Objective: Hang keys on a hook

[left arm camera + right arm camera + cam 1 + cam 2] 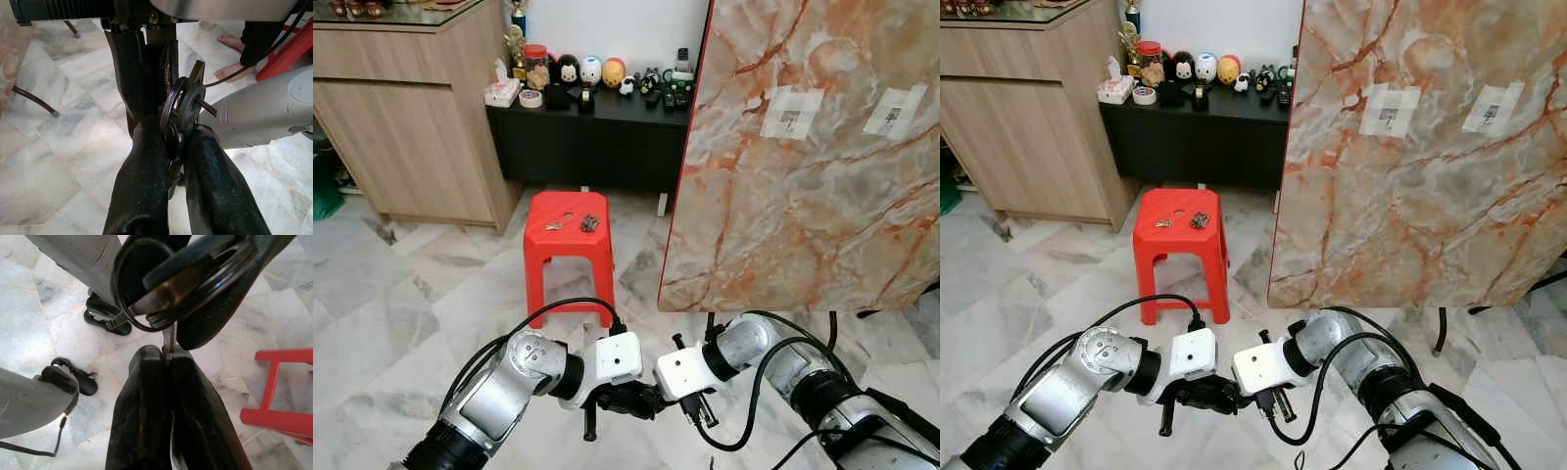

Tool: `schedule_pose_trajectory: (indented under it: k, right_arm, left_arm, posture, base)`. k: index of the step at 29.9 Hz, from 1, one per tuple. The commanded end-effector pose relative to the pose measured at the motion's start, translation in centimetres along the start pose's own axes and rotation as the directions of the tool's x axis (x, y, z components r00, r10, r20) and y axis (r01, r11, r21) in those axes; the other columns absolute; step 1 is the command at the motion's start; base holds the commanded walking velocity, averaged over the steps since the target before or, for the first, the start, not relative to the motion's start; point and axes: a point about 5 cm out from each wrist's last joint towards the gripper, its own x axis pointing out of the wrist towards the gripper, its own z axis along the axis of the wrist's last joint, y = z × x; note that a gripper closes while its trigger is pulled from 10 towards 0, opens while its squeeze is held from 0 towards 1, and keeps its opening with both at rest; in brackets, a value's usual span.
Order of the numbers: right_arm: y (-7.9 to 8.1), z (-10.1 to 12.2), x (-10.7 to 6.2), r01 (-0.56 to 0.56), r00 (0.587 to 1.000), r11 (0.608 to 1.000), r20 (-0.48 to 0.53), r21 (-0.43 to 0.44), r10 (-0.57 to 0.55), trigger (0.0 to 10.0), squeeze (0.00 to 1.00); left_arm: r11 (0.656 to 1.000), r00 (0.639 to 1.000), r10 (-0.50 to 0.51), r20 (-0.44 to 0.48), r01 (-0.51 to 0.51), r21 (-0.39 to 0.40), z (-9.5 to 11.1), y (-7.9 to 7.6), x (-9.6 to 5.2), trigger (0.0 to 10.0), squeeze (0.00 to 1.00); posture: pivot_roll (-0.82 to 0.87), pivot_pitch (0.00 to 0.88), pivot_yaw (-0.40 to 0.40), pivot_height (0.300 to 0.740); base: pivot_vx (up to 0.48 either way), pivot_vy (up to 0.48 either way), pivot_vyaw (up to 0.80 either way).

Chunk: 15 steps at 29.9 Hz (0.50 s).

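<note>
— What do the grippers hold?
— The left gripper (pixel 171 147) and right gripper (pixel 167 355) meet low over the marble floor (pixel 401 294), both pinched nearly closed on one key bunch (pixel 183 105): dark metal rings and a flat key blade between textured black fingers (pixel 142 181).
— And beyond them?
— At twelve o'clock, a glossy red plastic stool (pixel 570 250) carries small metal items (pixel 589 223); at two o'clock leans a veined marble slab (pixel 803 157).

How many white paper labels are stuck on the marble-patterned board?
2. Both sit on the upper part of the orange-veined marble-patterned board: one white paper label near its middle, the other further to the robot's right. The frame crops the board, so more may be hidden.
</note>
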Motion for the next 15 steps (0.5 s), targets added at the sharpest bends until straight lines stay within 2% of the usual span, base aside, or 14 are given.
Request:
schedule_pose_trajectory:
  k: [1,15]
  right_arm:
    - [0.32,-0.22,0.35,-0.028,1.0,1.0,-0.015,0.008,0.028,0.0,0.0]
    - [-0.05,0.26,0.38,-0.003,1.0,1.0,0.021,0.006,0.003,0.0,0.0]
  left_arm:
    - [0.998,0.998,0.025,0.059,-0.029,0.057,1.88,0.62,-0.52,10.0,0.0]
    - [0.996,0.998,0.052,0.029,-0.054,0.078,1.58,0.84,-0.37,10.0,0.0]
  posture:
    - [0.12,0.0,-0.12,0.728]
    - [0.11,0.0,-0.12,0.728]
  base:
    - [0.0,0.0,0.0]
    - [0.0,0.0,0.0]
